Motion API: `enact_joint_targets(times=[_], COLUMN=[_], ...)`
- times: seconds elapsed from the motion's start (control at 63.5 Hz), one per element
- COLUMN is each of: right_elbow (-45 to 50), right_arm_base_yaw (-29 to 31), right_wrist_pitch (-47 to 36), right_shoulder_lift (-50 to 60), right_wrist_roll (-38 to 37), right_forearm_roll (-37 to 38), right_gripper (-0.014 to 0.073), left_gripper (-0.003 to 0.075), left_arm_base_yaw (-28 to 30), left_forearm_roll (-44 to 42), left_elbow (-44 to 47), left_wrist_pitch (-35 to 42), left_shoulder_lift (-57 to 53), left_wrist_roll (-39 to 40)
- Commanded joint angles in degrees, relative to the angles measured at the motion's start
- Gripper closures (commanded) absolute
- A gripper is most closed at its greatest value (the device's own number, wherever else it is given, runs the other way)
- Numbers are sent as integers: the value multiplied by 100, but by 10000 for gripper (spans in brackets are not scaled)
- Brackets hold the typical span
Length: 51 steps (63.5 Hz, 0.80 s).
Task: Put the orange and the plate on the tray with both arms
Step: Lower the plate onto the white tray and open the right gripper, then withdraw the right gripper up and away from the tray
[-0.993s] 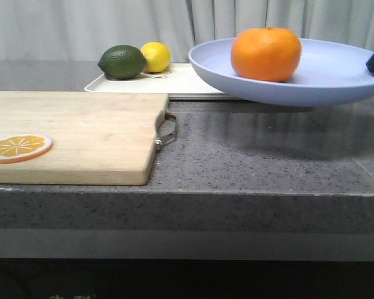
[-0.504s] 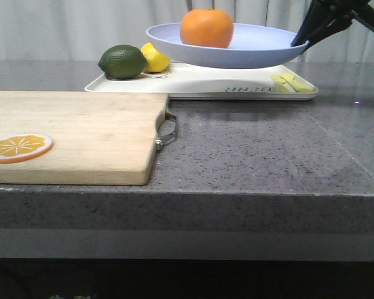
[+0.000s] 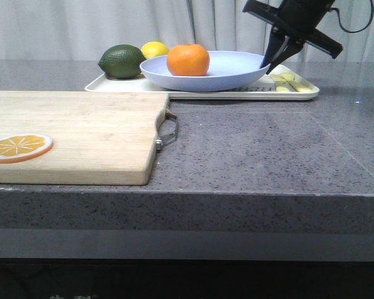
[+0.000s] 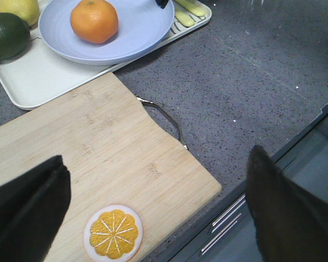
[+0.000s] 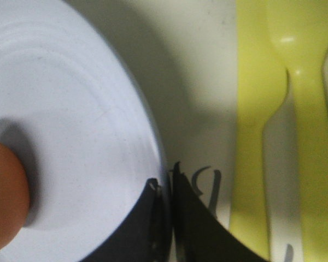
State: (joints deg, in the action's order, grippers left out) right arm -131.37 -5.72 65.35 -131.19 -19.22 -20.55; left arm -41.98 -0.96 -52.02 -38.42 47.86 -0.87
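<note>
Right claw is being kept pinched on the rim of the plate, which is resting on the tray with the orange inside. Left claw is being held spread above the cutting board.

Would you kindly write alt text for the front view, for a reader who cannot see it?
The right pincer grips the rim of a pale blue plate holding an orange, resting on a cream tray beside an avocado and lemon. Nearer, a wooden cutting board carries an orange slice.
</note>
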Motion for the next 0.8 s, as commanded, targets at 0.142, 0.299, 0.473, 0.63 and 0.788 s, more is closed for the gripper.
enact_joint_targets(times=[0.142, 0.299, 0.473, 0.63, 0.788], right_elbow=[-495, -495, -495, -495, -488], right_arm_base_yaw=[-8, -8, -8, -8, -22], right_wrist_pitch=[-277, -376, -321, 103, 842], right_shoulder_lift=[290, 298, 464, 812, 1170], right_wrist_roll=[-89, -89, -89, -89, -41], right_forearm_roll=[-97, -86, 161, 651, 766], right_gripper=[289, 167, 171, 171, 171], left_gripper=[102, 102, 102, 102, 102], left_arm_base_yaw=[21, 21, 21, 21, 21], left_forearm_roll=[14, 14, 14, 14, 14], left_elbow=[-166, -166, -166, -166, -166], left_wrist_pitch=[415, 415, 415, 415, 415], left_shoulder_lift=[-46, -46, -46, -46, -46], left_wrist_roll=[50, 50, 50, 50, 50])
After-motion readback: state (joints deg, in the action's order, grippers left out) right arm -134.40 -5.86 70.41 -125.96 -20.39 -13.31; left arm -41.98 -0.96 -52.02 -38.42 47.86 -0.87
